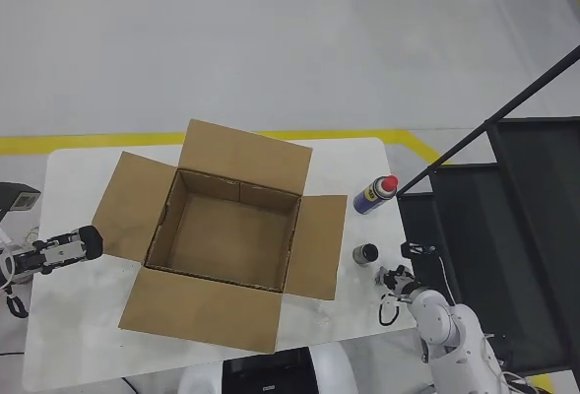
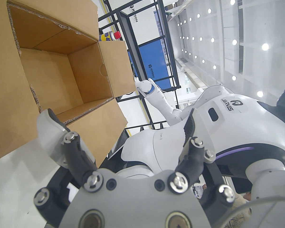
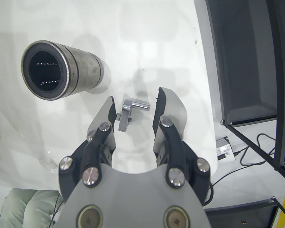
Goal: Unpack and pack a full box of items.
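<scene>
The right gripper (image 3: 135, 103), fingers apart around the small silver metal bracket (image 3: 127, 116), could close off-centre and flick it away; the left gripper (image 2: 118, 122) also has its fingers apart.

Box: cardboard box (image 1: 245, 153) on the white table (image 1: 83, 315), open, four flaps folded out.
Spray can: red-capped spray can (image 1: 375, 193), right of the box.
Metal cylinder: metal cylinder (image 1: 365, 254), just beside the box's right flap.
Left gripper: left gripper (image 1: 91, 241), near the box's left flap.
Right gripper: right gripper (image 1: 396, 278), right of the box, past the cylinder.

The left gripper (image 1: 88, 241) sat at nine o'clock, spread wide, pointing toward three; the right gripper (image 3: 135, 106) hung at four o'clock, likewise parted.
</scene>
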